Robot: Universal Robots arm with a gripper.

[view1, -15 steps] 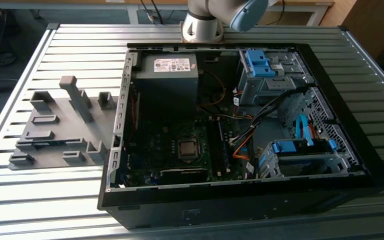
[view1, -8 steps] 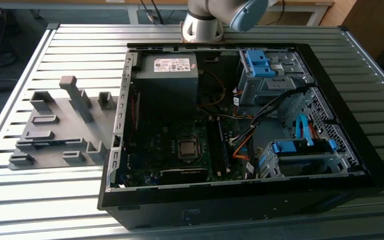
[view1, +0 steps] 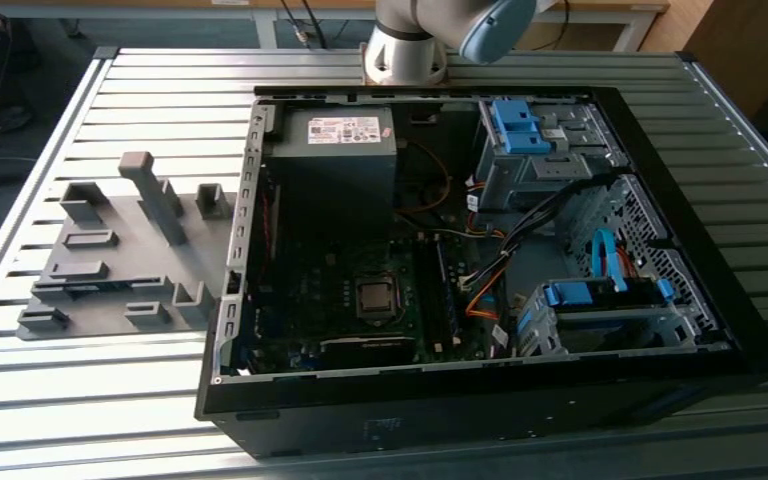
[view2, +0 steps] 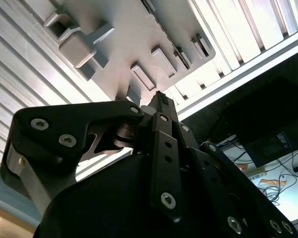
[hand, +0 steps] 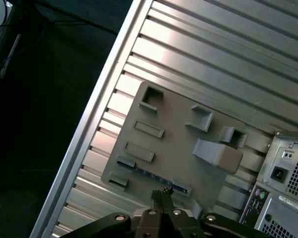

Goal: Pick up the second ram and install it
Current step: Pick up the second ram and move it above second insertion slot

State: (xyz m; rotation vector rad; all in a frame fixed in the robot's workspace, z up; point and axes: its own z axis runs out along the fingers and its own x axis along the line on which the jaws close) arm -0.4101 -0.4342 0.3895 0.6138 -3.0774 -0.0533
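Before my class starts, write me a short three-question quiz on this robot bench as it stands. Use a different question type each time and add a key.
1. True or false: the second ram sits in the grey holder plate, not in the gripper.
2. Where does the grey holder plate lie?
A) on the slatted table, at the exterior view's left of the open computer case
B) inside the case
C) on the floor
3. Fill the gap: in the first wrist view the gripper, poised above the second ram, has its fingers ____ (open or shut).

Key: 1 true; 2 A; 3 shut.
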